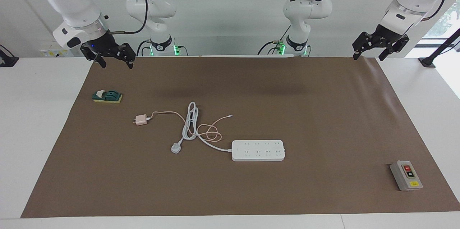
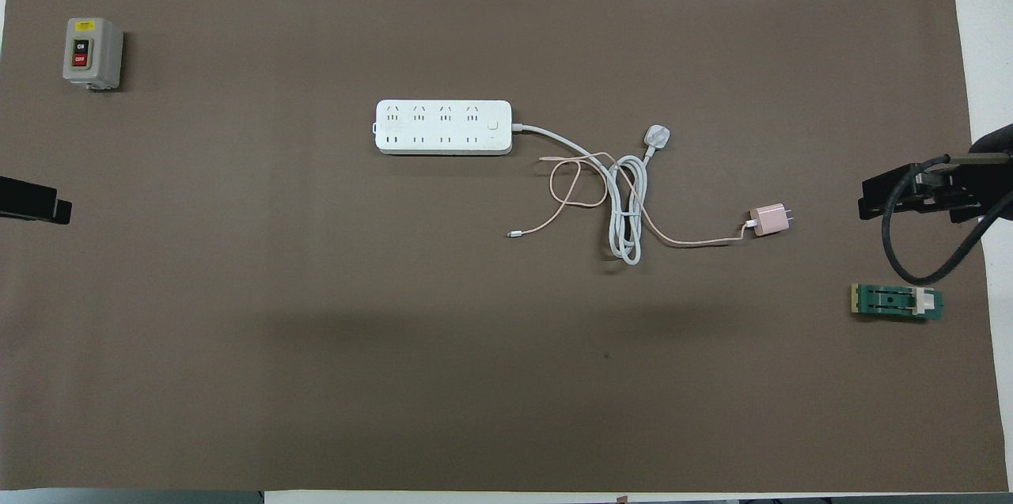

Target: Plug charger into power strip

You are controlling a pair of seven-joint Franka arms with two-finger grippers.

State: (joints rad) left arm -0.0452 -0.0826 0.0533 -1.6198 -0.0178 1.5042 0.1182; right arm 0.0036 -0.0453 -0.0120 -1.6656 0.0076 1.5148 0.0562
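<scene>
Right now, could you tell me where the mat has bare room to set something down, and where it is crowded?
Bare stretches: between the power strip and the grey switch box, and the whole band of brown mat nearer the robots. Crowded: between the power strip and the charger, where its pink cable crosses the white cord. A green block sits near the right arm's end.

We see two glossy white arms with rounded joints and black bands, black cables looping along them, green lights glowing at their bases, and black angular grippers
</scene>
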